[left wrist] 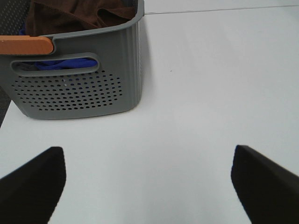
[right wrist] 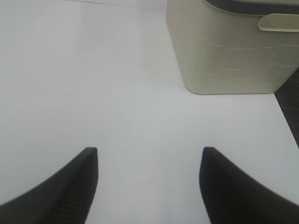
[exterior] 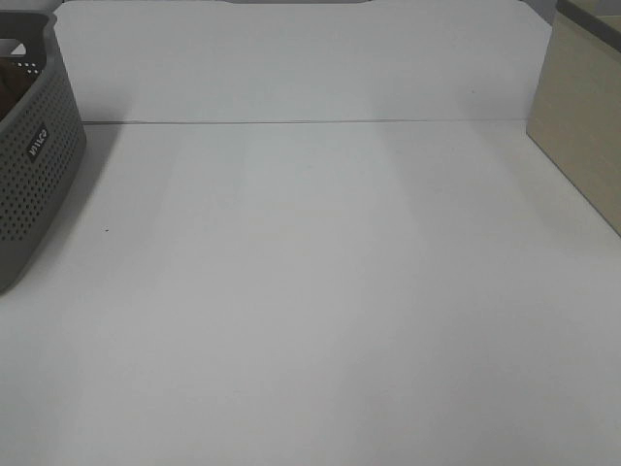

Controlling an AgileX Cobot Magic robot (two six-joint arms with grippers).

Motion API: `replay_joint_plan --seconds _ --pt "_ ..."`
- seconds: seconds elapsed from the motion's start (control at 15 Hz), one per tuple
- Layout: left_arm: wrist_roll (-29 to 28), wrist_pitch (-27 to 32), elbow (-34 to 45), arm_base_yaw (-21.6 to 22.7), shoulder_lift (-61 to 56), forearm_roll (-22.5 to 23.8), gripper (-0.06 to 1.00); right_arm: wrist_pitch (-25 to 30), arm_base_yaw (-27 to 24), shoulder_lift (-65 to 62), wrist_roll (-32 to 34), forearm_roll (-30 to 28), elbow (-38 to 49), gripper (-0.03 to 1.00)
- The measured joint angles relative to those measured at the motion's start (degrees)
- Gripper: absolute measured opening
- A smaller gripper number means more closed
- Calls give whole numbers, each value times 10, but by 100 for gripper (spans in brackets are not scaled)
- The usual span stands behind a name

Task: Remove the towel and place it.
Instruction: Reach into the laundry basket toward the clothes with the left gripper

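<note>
The towel (left wrist: 79,13) is a dark brown crumpled cloth lying inside the grey perforated basket (left wrist: 93,88), on top of something blue (left wrist: 56,64). In the exterior high view only the basket's side (exterior: 34,175) shows at the left edge, and the towel is partly visible there. My left gripper (left wrist: 148,179) is open above bare table, a short way off from the basket, with nothing between its black fingers (left wrist: 35,179). My right gripper (right wrist: 148,179) is also open and empty, over bare table near a beige bin (right wrist: 229,51). Neither arm appears in the exterior high view.
An orange handle (left wrist: 25,45) sits on the basket's rim. The beige bin (exterior: 582,126) stands at the table's right edge. The white table (exterior: 320,291) stretches between basket and bin. A dark floor shows past the table's edge (right wrist: 289,107).
</note>
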Motion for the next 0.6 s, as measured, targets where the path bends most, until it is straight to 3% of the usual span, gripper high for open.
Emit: replay_joint_plan --seconds 0.6 --pt "1 0 0 0 0 12 88 0 0 0 0 0 0 62"
